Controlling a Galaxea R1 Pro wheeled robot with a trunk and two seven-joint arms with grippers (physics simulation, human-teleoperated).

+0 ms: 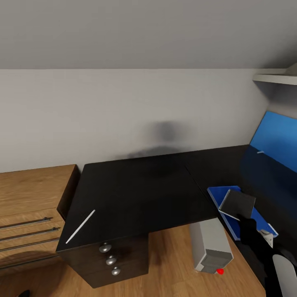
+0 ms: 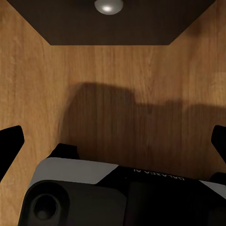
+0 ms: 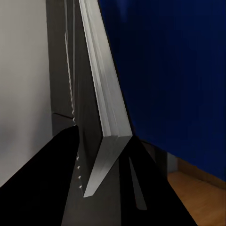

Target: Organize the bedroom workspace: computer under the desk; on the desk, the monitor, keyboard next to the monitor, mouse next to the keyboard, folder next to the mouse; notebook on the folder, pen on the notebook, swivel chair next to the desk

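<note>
The right hand [image 1: 244, 219] is clamped on the near edge of the notebook [image 1: 238, 203], holding the small dark grey book tilted just above the blue folder [image 1: 218, 196] at the counter's [image 1: 136, 194] front right edge. Thin and stiff-covered, the notebook looks light but apt to slip or fan open, so a pinch across the closed pages near the spine seems the safest hold. The right wrist view shows what the head view cannot: the book's pale page edges [image 3: 106, 108] wedged between the dark fingers [image 3: 61, 179], the folder's blue [image 3: 169, 70] behind. The head view alone places the scene: the pen [image 1: 81, 226] lying loose near the counter's front left corner, above the drawers [image 1: 111, 260], and the computer [image 1: 211, 246] standing on the wooden floor [image 1: 173, 264] below the front edge. The left hand [image 2: 113, 141] hangs spread wide and empty over the floor, a silver drawer knob [image 2: 108, 5] ahead of it.
</note>
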